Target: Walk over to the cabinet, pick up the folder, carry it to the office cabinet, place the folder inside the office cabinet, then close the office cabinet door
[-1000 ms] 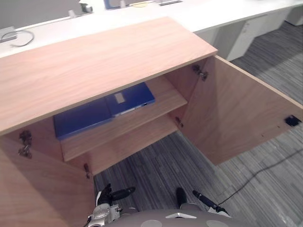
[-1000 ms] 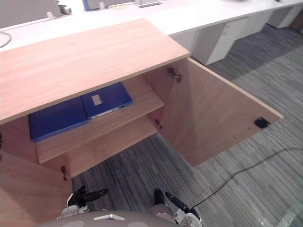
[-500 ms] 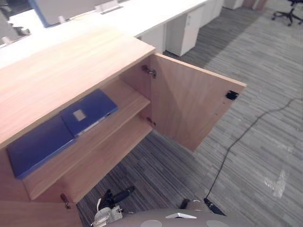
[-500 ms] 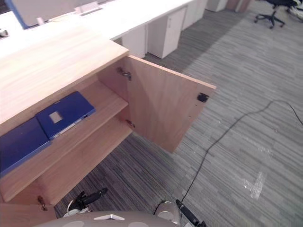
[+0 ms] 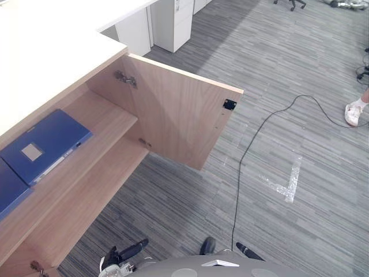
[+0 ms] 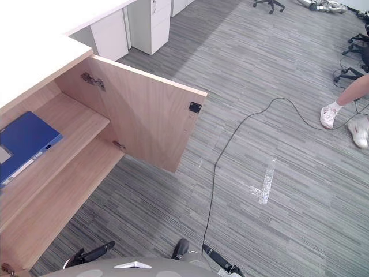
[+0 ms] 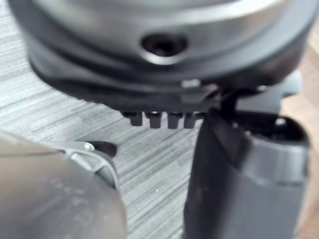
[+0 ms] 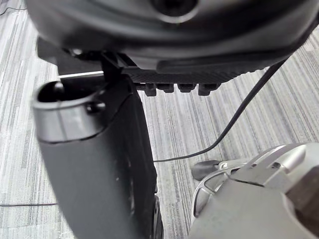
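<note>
folder (image 5: 43, 147) lies on the shelf (image 5: 101, 118), door (image 5: 179, 115) open so closing is left, left hand (image 5: 124, 255) and right hand (image 5: 249, 252) relaxed, empty.

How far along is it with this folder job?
Seemingly done: a blue folder lies on the shelf inside the wooden cabinet. In hand: nothing; the left robot hand and right robot hand hang low, open and empty. Left: the cabinet door stands wide open, so closing it probably remains. Whether this is the pickup cabinet or the final one, I cannot tell.
</note>
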Robot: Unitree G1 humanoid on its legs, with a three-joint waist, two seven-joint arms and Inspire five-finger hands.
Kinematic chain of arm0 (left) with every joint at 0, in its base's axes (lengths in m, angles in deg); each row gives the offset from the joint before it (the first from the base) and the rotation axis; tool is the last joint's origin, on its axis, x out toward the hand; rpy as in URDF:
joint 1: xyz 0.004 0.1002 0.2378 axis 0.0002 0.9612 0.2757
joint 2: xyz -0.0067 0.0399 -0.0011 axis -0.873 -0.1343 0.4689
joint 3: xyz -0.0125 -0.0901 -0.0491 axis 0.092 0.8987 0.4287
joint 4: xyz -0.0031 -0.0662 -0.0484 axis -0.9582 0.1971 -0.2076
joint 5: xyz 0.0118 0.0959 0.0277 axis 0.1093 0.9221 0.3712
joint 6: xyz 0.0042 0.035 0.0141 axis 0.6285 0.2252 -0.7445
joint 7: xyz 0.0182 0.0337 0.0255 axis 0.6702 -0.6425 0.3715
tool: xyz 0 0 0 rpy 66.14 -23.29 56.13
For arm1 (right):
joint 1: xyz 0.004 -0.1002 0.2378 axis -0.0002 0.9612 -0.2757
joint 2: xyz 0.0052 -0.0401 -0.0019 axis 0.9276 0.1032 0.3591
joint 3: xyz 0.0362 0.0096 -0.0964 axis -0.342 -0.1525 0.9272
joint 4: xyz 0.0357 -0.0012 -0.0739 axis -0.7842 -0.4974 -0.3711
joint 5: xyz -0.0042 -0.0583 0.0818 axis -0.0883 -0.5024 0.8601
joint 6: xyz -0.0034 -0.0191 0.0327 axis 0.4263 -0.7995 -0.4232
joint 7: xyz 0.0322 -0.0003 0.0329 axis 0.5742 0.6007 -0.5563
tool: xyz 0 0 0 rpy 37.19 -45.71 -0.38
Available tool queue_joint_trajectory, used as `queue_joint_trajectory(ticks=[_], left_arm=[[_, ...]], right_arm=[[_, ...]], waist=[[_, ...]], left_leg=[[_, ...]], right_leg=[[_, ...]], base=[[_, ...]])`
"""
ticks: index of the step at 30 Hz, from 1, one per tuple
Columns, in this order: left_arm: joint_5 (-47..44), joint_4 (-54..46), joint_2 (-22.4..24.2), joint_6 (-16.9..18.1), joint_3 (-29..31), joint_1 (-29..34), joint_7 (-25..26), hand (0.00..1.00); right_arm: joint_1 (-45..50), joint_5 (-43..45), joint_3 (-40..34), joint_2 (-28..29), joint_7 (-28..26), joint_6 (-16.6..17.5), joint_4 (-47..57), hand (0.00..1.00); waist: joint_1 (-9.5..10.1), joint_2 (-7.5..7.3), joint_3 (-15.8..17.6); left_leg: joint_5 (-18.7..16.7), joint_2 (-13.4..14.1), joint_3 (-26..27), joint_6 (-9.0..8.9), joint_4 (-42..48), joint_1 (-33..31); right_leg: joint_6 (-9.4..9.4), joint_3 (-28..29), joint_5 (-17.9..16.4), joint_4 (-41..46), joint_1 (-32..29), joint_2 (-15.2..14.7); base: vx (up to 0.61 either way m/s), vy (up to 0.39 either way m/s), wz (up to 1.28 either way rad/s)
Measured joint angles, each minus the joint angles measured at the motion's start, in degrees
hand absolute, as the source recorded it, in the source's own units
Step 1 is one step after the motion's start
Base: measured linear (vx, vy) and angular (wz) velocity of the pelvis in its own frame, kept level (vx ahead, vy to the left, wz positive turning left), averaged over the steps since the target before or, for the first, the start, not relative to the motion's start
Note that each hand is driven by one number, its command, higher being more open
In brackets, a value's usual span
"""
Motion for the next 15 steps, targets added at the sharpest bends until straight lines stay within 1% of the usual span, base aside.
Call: queue_joint_trajectory(ticks=[1, 2, 3, 4, 5, 6, 7, 8, 9, 10, 11, 12, 13, 14, 15], left_arm=[[-0.01, 0.04, -0.14, -0.02, 0.34, 0.03, -0.06, 1.00], [-0.04, 0.04, -0.23, 0.04, 0.65, 0.05, -0.16, 1.00], [-0.01, 0.09, -0.26, 0.11, 0.99, 0.15, -0.26, 1.00], [0.00, 0.06, 0.08, 0.18, 0.98, 0.17, -0.40, 1.00], [0.05, 0.09, 0.86, 0.18, 0.99, 0.28, -0.63, 1.00], [0.06, 0.16, 0.84, 0.16, 1.01, 0.33, -0.68, 1.00], [0.13, -0.02, 0.19, 0.08, 1.26, 0.92, -0.66, 1.00], [0.57, -0.70, -0.64, 0.08, 1.12, 1.63, -0.66, 1.00], [0.70, -1.10, -1.00, 0.11, 1.09, 1.91, -0.66, 1.00], [0.82, -1.36, -1.75, 0.09, 1.12, 2.06, -0.68, 1.00], [0.87, -1.63, -2.16, 0.08, 1.15, 2.33, -0.73, 1.00], [0.92, -1.64, -2.22, 0.07, 1.18, 2.41, -0.74, 1.00], [0.99, -1.67, -2.27, 0.05, 1.22, 2.51, -0.75, 1.00], [1.00, -1.86, -2.22, 0.03, 1.16, 2.57, -0.81, 1.00], [1.01, -2.17, -2.15, 0.03, 1.12, 2.76, -0.90, 1.00]], right_arm=[[0.00, -0.02, -0.32, 0.01, 0.14, 0.04, -0.15, 1.00], [0.04, -0.01, -0.57, 0.10, 0.27, -0.03, -0.40, 1.00], [0.06, -0.01, -0.94, 0.02, 0.80, -0.04, -1.27, 1.00], [-0.04, 0.00, -1.63, -0.37, 1.18, -0.07, -1.34, 1.00], [-0.62, 0.02, -2.53, -1.09, 1.29, 0.02, -1.11, 1.00], [-0.80, 0.01, -2.85, -1.05, 1.29, 0.08, -1.11, 1.00], [-1.07, 0.04, -3.18, -0.25, 1.32, 0.01, -1.12, 1.00], [-1.12, 0.03, -3.46, 0.41, 1.31, -0.23, -1.12, 1.00], [-1.25, 0.04, -3.99, 0.68, 1.31, -0.36, -1.12, 1.00], [-1.61, 0.00, -5.72, 0.94, 1.34, -0.54, -1.07, 1.00], [-2.28, -0.10, -8.55, 0.68, 1.56, -0.65, -0.59, 1.00], [-2.51, -0.11, -9.84, 0.37, 1.66, -0.85, 0.19, 1.00], [-3.17, -0.20, -11.47, -0.21, 1.88, -1.50, 1.94, 1.00], [-3.64, -0.38, -13.10, -1.47, 2.92, -2.59, 5.23, 1.00], [-4.42, -1.40, -14.37, -3.24, 4.07, -3.26, 9.55, 1.00]], waist=[[0.05, -0.42, 0.12], [0.17, -1.01, 0.35], [0.24, -1.57, 0.00], [0.28, -1.24, -0.20], [0.59, 0.11, -0.31], [0.69, 0.07, -0.19], [0.81, -0.61, -1.08], [0.54, -1.51, -1.47], [0.47, -2.04, -1.54], [0.50, -2.88, -1.49], [0.46, -3.15, -1.46], [0.46, -3.06, -1.42], [0.46, -2.83, -1.31], [0.27, -2.64, -1.23], [-0.02, -1.62, -0.83]], left_leg=[[0.46, -0.31, -0.72, -0.08, 1.35, -0.23], [-0.38, -0.33, -1.18, -0.43, 2.21, -0.63], [-2.80, -1.45, -2.81, -0.02, -0.03, -0.85], [-2.81, -2.28, -3.96, -0.01, -3.76, -0.96], [2.41, -2.86, -5.03, 0.75, -9.42, -1.41], [2.10, -2.96, -5.10, 0.05, -9.31, -1.51], [2.20, -4.40, -5.16, 0.23, -8.84, -1.14], [2.02, -5.64, -5.29, 0.56, -8.91, -1.19], [1.85, -6.06, -5.32, 0.84, -8.90, -1.10], [1.75, -6.87, -5.46, 1.02, -8.82, -1.06], [1.49, -7.60, -5.71, 1.49, -8.76, -1.08], [1.34, -7.90, -5.79, 1.73, -8.67, -1.09], [1.26, -8.35, -5.97, 1.87, -8.51, -1.12], [0.93, -8.71, -6.17, 2.40, -8.06, -1.18], [0.59, -8.98, -6.24, 2.68, -7.86, -1.28]], right_leg=[[0.03, -0.04, 0.23, -0.92, 1.10, -0.38], [0.06, 0.01, 0.26, -1.12, 1.71, -0.95], [0.46, 0.04, 0.52, -1.50, 2.29, -1.88], [0.84, -0.03, 0.76, -1.57, 2.55, -2.36], [1.84, 0.18, 1.39, -1.76, 2.83, -2.35], [2.14, 0.40, 1.58, -1.89, 3.01, -2.46], [3.37, 0.88, 2.67, -3.14, 3.64, -3.50], [4.01, 0.87, 3.06, -3.56, 3.78, -4.65], [4.22, 0.86, 3.20, -3.59, 3.91, -5.06], [4.62, 0.71, 3.47, -3.69, 4.20, -5.87], [4.96, 0.54, 3.69, -3.71, 4.29, -6.58], [5.12, 0.55, 3.79, -3.72, 4.34, -6.72], [5.34, 0.54, 3.94, -3.73, 4.42, -7.03], [5.47, 0.47, 4.05, -3.61, 4.59, -7.68], [5.67, 0.49, 4.18, -3.55, 4.55, -7.80]], base=[[0.03, 0.012, 0.03], [0.02, 0.074, 0.12], [0.01, 0.148, 0.10], [0.00, 0.235, 0.03], [0.00, 0.238, -0.07], [-0.01, 0.258, -0.15], [0.01, 0.235, -0.03], [0.01, 0.219, 0.02], [0.01, 0.181, 0.13], [-0.01, 0.153, 0.11], [-0.01, 0.149, 0.11], [-0.01, 0.095, 0.07], [0.00, 0.074, 0.05], [-0.01, 0.063, 0.04], [-0.01, 0.063, 0.03]])
